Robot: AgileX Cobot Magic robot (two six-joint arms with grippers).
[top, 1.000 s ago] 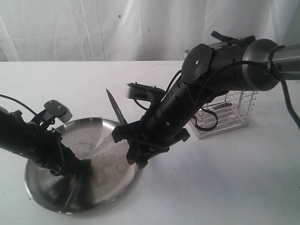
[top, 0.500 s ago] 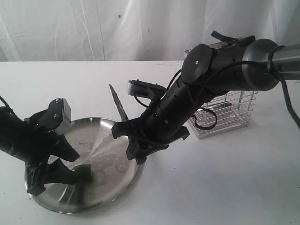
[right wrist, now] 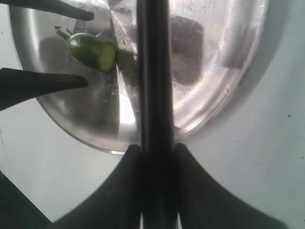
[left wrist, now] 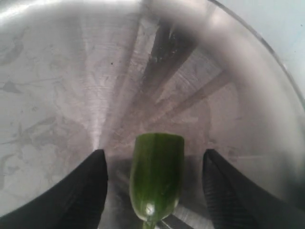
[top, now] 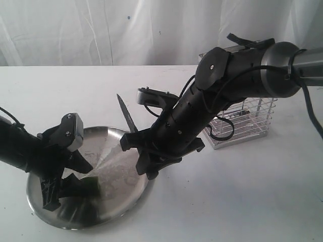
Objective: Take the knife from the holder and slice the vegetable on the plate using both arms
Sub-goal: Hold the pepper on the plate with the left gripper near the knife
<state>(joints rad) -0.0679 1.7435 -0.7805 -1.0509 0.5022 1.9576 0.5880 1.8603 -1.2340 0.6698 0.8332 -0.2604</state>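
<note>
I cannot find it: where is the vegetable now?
The vegetable lies on the plate, lower left in the exterior view, between the open left gripper's fingers, untouched.

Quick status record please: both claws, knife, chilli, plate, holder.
left claw: open, one finger either side of the chilli, not touching it
right claw: shut on the knife
knife: blade tilted up over the plate's far rim
chilli: stem-end piece with cut face, lying on the plate
plate: on the table
holder: behind the right arm
</note>
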